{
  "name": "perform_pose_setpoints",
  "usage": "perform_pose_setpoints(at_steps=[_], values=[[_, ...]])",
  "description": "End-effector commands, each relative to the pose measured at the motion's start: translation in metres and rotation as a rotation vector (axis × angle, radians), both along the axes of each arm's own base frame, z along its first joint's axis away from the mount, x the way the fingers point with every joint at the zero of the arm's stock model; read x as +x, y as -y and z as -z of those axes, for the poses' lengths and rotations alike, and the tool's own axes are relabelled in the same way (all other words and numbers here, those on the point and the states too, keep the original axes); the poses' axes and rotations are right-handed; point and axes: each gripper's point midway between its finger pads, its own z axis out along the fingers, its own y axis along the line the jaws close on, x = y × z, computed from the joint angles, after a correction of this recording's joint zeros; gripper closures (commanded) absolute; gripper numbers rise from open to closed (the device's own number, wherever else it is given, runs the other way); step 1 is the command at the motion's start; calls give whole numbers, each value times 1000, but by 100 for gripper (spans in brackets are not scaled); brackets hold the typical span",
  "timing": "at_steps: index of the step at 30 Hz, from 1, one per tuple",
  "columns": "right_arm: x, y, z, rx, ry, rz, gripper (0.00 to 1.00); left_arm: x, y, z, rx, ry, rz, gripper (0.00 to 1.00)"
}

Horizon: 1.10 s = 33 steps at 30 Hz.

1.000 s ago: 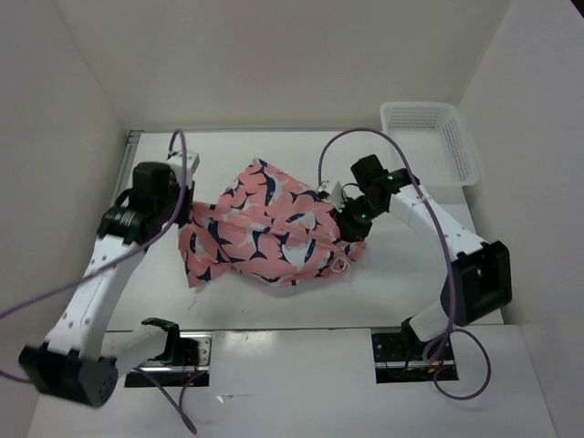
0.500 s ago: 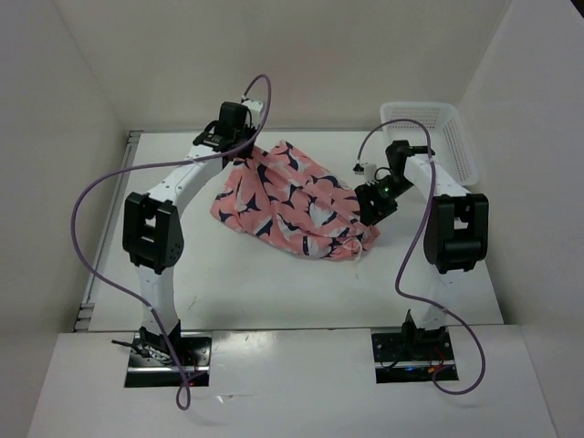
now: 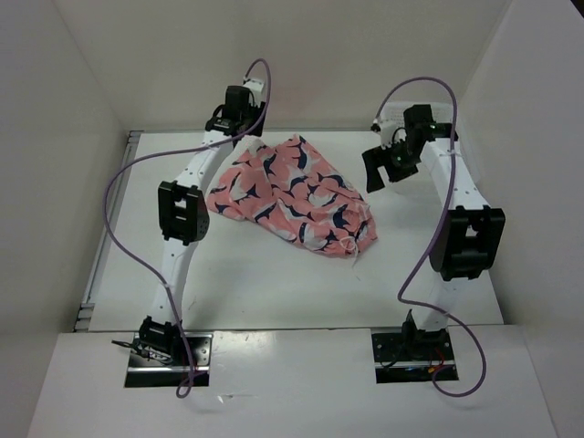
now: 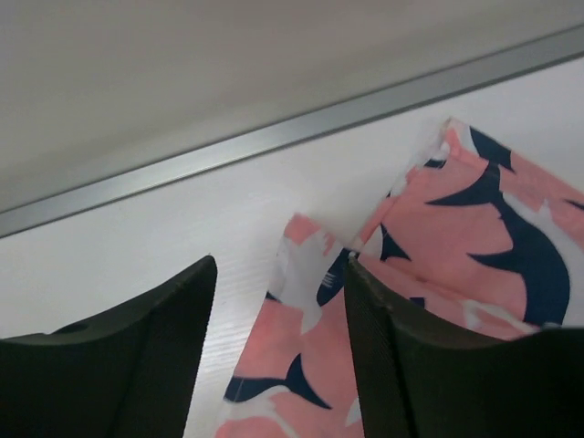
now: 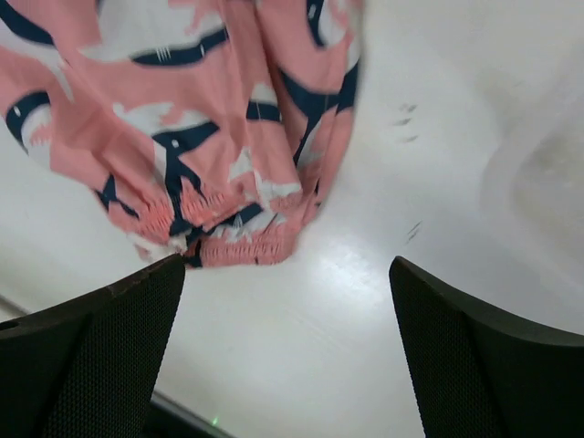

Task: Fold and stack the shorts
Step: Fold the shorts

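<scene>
- Coral-pink fish-print cloth shorts [image 3: 292,193] lie rumpled mid-worktop [image 3: 274,292] — not yet laid flat for folding, I'd judge.
- Left fingers [image 4: 137,347] parted, empty, over the far corner.
- Right fingers [image 5: 82,356] wide, empty — off the waistband.

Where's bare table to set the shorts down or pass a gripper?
Widest: the near strip of table between the shorts and the arm bases. Also bare between shorts and right arm. Crowded along the far edge, where the left gripper and right gripper hang.

The white table [image 3: 274,283] carries the shorts [image 3: 292,192] (crumpled, toward its far edge).
</scene>
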Motion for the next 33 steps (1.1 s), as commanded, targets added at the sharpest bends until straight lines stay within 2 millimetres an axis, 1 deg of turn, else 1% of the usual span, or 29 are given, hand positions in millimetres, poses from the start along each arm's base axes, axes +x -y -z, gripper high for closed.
perform_pose_setpoints(at_steps=[1, 2, 3, 4, 6, 7, 8, 9, 10, 11, 12, 14, 15, 18, 19, 20, 21, 22, 23, 24, 25, 26, 27, 28, 29, 30, 31, 32, 33], values=[[35, -5, -69, -14, 259, 55, 3, 10, 13, -13, -37, 12, 58, 33], [40, -6, -70, -3, 266, 73, 3, 10, 15, -30, -50, 38, 71, 29], [44, -9, -73, 16, 280, 83, 3, 10, 11, -39, -62, 48, 80, 23], [42, -16, -74, 35, 275, 72, 4, 7, 1, -60, -66, 68, 68, 21], [42, -33, -58, 12, 263, 67, 4, -6, -3, -60, -76, 19, 93, 19], [33, -37, -33, -26, 213, 69, 4, -15, -15, -52, -78, -29, 90, 17], [29, -46, -20, -88, 206, 66, 4, -24, -19, -38, -79, -86, 94, 17], [31, -52, -13, -103, 222, 69, 4, -32, -21, -34, -76, -110, 93, 17], [26, -55, 9, -124, 183, 69, 4, -39, -28, -15, -69, -161, 82, 17], [27, -56, 17, -138, 177, 102, 4, -56, -34, 30, -45, -274, 64, 17], [31, -60, 20, -144, 183, 121, 4, -62, -37, 45, -34, -307, 55, 16], [39, -57, 35, -165, 174, 156, 4, -75, -41, 69, -18, -365, 42, 16], [41, -55, 38, -196, 192, 166, 4, -85, -45, 88, -3, -412, 32, 16], [39, -59, 56, -251, 171, 157, 5, -97, -47, 100, 4, -456, 30, 16], [40, -57, 62, -280, 174, 162, 7, -108, -49, 116, 11, -500, 29, 16], [40, -53, 68, -307, 167, 161, 7, -113, -50, 121, 13, -512, 28, 16], [43, -54, 66, -321, 185, 165, 7, -120, -54, 124, 25, -527, 17, 16], [43, -54, 70, -325, 177, 163, 8, -134, -59, 145, 46, -575, 2, 24], [46, -53, 69, -332, 190, 171, 10, -138, -60, 143, 46, -574, 2, 31], [45, -52, 72, -340, 184, 160, 12, -145, -63, 151, 58, -598, -6, 39], [43, -51, 75, -344, 176, 158, 15, -151, -65, 151, 60, -606, -6, 46], [42, -55, 80, -347, 167, 147, 17, -163, -67, 154, 64, -628, -7, 59], [42, -53, 80, -359, 171, 143, 18, -169, -66, 154, 58, -637, 0, 67], [41, -55, 85, -354, 158, 136, 19, -173, -67, 147, 56, -630, 1, 77], [41, -56, 89, -350, 147, 130, 19, -191, -70, 156, 65, -678, -1, 92], [43, -61, 86, -349, 160, 115, 19, -200, -70, 156, 59, -690, 6, 95], [42, -63, 86, -341, 157, 111, 19, -211, -72, 142, 58, -686, 6, 95], [44, -71, 82, -334, 173, 97, 19, -224, -70, 139, 45, -706, 20, 96], [49, -72, 76, -333, 191, 89, 19, -257, -74, 148, 50, -787, 24, 96]])
